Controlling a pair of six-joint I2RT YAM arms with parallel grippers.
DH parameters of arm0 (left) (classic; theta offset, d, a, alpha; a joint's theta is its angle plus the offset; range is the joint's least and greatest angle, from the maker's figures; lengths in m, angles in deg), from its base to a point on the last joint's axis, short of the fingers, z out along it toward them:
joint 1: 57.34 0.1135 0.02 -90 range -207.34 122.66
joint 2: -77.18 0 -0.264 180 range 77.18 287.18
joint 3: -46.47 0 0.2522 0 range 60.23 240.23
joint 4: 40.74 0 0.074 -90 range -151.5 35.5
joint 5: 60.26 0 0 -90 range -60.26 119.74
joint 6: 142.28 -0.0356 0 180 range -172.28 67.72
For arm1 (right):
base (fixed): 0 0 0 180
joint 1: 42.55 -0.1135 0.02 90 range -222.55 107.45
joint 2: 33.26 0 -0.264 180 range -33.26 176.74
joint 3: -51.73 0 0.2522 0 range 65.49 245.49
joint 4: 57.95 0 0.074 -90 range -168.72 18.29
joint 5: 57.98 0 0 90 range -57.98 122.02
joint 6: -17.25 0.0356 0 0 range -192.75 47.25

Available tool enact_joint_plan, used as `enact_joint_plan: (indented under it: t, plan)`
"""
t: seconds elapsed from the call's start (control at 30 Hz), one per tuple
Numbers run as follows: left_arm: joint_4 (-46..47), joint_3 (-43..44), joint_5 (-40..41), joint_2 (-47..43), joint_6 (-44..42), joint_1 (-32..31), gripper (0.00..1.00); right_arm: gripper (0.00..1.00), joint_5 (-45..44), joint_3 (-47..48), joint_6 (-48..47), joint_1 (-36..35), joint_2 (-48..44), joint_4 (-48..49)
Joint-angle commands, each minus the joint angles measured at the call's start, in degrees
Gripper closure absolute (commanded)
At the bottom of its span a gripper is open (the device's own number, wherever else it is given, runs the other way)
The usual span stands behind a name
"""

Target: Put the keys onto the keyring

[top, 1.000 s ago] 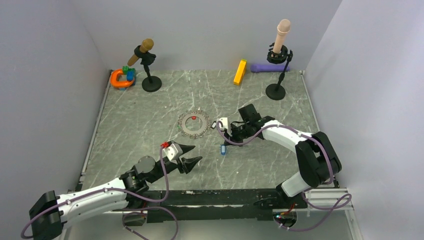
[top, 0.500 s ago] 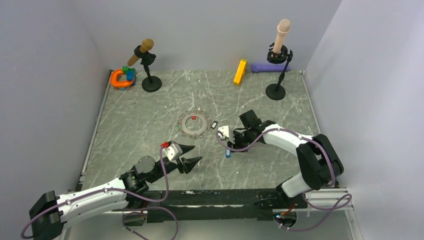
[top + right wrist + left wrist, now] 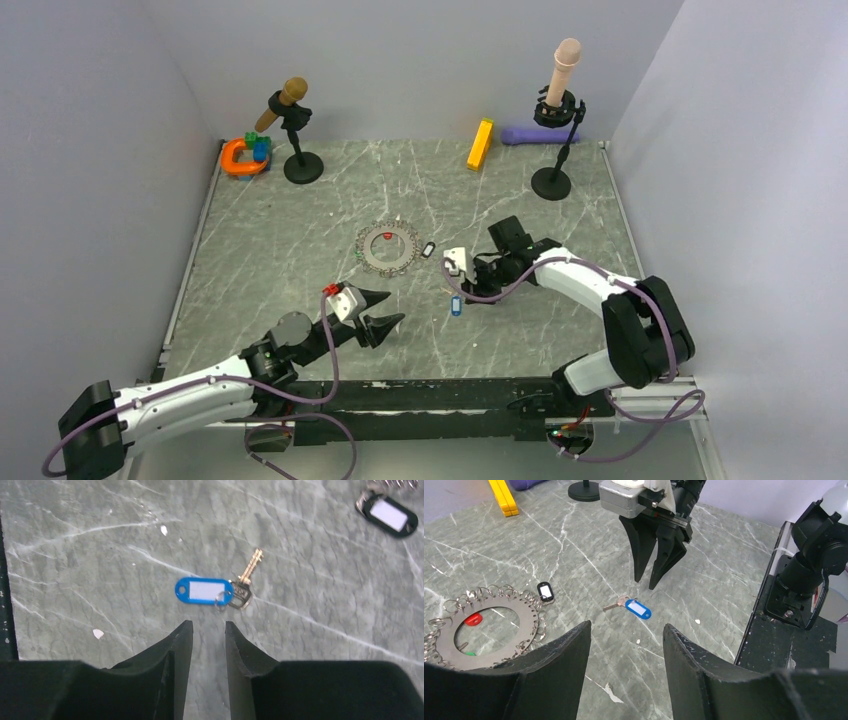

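The keyring is a flat grey ring fringed with small loops, lying mid-table. A red key lies inside its hole, and a black key rests at its right rim. A blue key with its brass blade lies flat on the table. My right gripper hovers just above it, its jaws a narrow gap apart and empty. My left gripper stands open and empty, left of the blue key.
Two stands hold microphones at the back, one on the left and one on the right. An orange C-shaped toy sits in the back left corner. A yellow block and a purple object lie by the back wall.
My right gripper has gone from shut to slightly open and shifted a little right. The blue key now lies slightly further right and nearer. The left arm has not moved.
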Motion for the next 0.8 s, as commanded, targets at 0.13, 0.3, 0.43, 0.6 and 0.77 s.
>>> enact_joint_plan:
  t: [0.13,0.3,0.43,0.6,0.77]
  plan:
    - [1.3,1.3,-0.5,-0.7,0.5,-0.2,0.41,0.64,-8.2,2.4,-0.2,-7.7,2.5,4.9]
    - [-0.6,0.2,0.6,-3.9,0.6,-0.2,0.40,0.64,-12.0,2.6,1.4,-9.8,3.6,5.9]
    - [-0.8,-1.1,1.3,-6.1,1.0,-0.2,0.40,0.67,-14.2,2.6,2.0,-11.1,4.6,6.4]
    - [-1.5,-1.3,1.3,-6.7,1.1,-0.2,0.40,0.77,-15.2,3.8,2.7,-11.3,6.4,6.3]
    - [-1.5,-1.7,1.4,-7.4,1.4,-0.2,0.40,0.90,-15.9,4.0,3.1,-11.3,6.9,6.2]
